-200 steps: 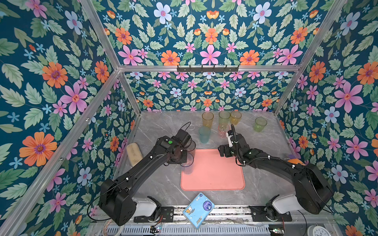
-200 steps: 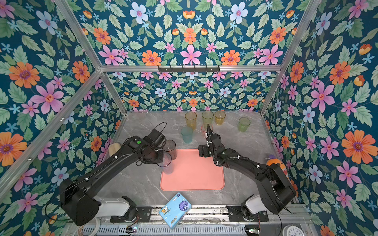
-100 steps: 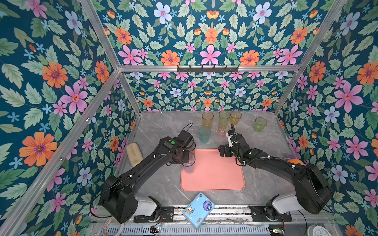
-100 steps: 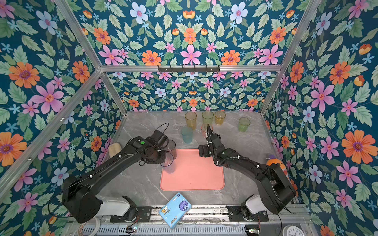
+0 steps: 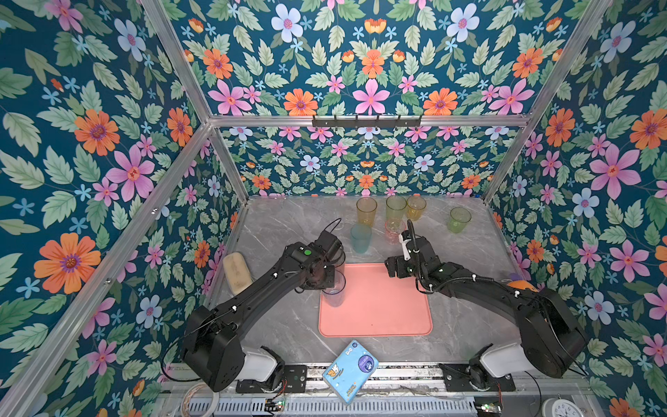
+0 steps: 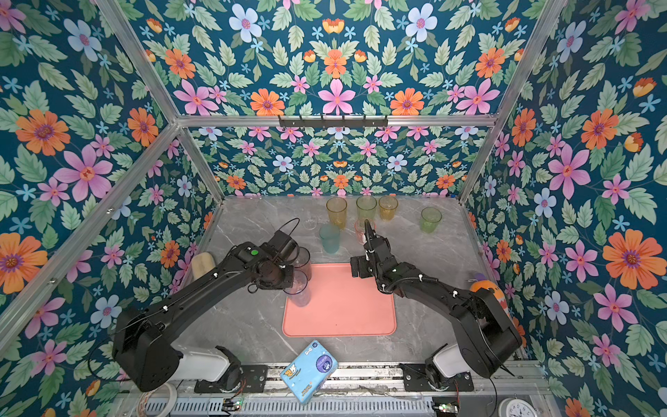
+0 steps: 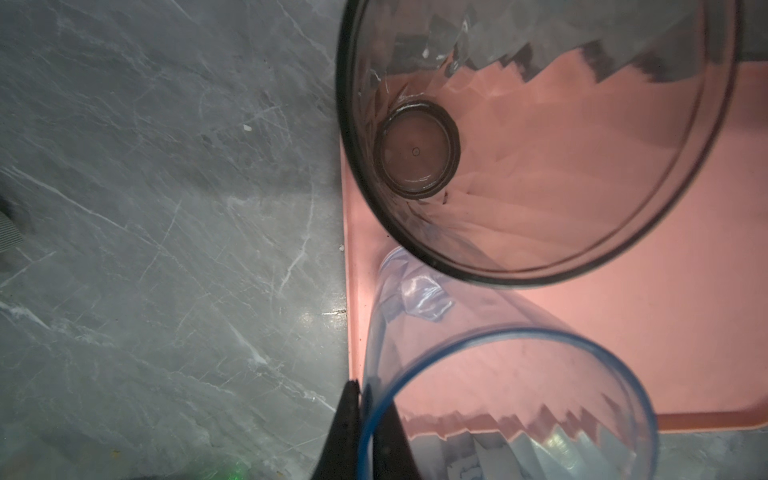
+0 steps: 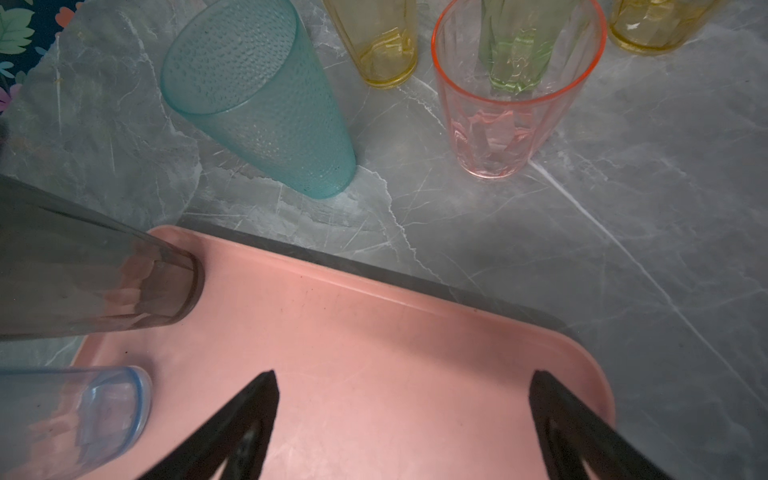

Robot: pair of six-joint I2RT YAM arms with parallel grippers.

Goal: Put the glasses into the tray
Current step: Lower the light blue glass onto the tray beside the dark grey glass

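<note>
The salmon-pink tray lies mid-table. A smoky grey glass stands in its far left corner. Just nearer, my left gripper is shut on the rim of a pale blue glass. That glass is upright with its base at the tray's left edge. My right gripper hangs open and empty over the tray's far right corner. Behind the tray stand a teal glass, a pink glass and several yellow and green ones.
A beige sponge lies by the left wall. A blue cartoon-print packet sits on the front rail. An orange toy shows behind the right arm. A lone green glass stands far right.
My left gripper has edged slightly right with the pale blue glass still in it. The right arm has not moved.
</note>
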